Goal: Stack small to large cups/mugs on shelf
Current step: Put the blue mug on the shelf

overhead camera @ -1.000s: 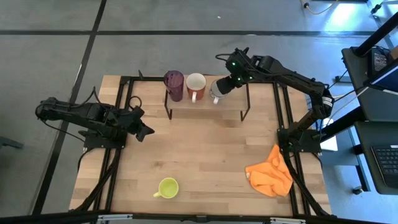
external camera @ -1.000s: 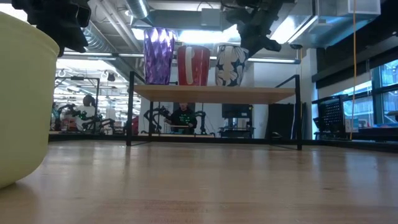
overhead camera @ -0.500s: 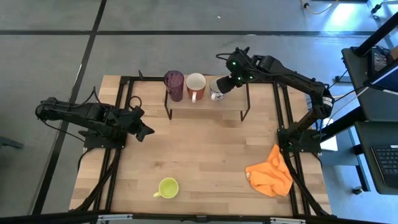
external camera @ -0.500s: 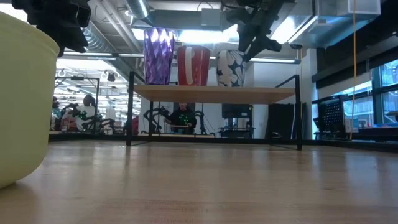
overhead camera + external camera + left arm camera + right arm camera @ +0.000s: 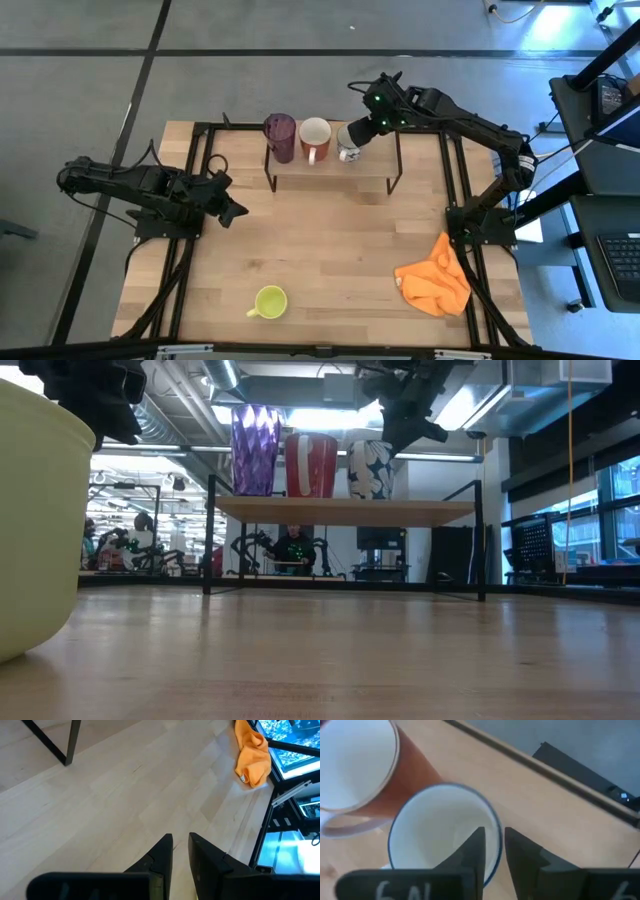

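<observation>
Four vessels: three on the shelf (image 5: 330, 170), one on the counter (image 5: 320, 250).
Left claw (image 5: 238, 213): parked well above the counter's left side, fingers nearly together, pinching nothing; waiting.
Yellow-green mug (image 5: 269, 301): front of counter, likely next to fetch.
Purple tumbler (image 5: 280, 136), reddish-brown mug (image 5: 315, 137), patterned mug (image 5: 349, 144): in a row, tallest leftmost, sorted by size.
Right claw (image 5: 364, 131): at the patterned mug's rim, fingers straddling the wall; whether gripping, cannot tell.

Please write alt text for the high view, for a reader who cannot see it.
The right gripper is at the patterned mug on the shelf, beside a reddish-brown mug and purple tumbler. A yellow-green mug sits on the table.
</observation>
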`<move>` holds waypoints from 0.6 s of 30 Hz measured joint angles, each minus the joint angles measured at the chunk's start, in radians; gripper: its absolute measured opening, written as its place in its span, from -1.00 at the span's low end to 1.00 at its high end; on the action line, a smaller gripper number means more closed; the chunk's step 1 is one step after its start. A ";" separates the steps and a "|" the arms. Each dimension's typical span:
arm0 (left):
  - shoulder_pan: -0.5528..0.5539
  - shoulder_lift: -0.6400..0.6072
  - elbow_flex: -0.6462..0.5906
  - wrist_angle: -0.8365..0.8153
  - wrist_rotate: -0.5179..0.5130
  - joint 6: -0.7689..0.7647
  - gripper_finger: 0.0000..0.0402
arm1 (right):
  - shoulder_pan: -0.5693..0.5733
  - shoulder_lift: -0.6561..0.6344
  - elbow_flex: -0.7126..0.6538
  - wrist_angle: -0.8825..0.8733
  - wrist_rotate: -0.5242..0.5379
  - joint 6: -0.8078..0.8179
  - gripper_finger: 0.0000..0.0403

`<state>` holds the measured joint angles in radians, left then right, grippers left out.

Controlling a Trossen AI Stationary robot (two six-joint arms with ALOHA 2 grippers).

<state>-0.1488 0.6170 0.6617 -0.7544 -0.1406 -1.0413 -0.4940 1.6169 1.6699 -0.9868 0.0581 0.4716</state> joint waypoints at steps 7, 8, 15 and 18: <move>0.000 0.000 0.000 0.000 0.000 -0.003 -0.73 | -0.021 0.000 0.000 0.027 -0.014 -0.034 -0.79; 0.000 0.000 0.000 -0.001 0.000 -0.003 -0.73 | -0.024 0.000 0.000 0.034 -0.023 -0.035 -0.81; 0.000 0.000 0.000 -0.001 -0.006 -0.004 -0.73 | -0.028 0.027 0.003 0.058 -0.058 -0.056 -0.86; 0.000 0.000 0.000 -0.002 -0.006 -0.004 -0.73 | -0.028 0.031 0.003 0.076 -0.059 -0.058 -0.86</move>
<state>-0.1486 0.6170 0.6617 -0.7559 -0.1463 -1.0454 -0.5220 1.6480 1.6726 -0.9108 -0.0013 0.4133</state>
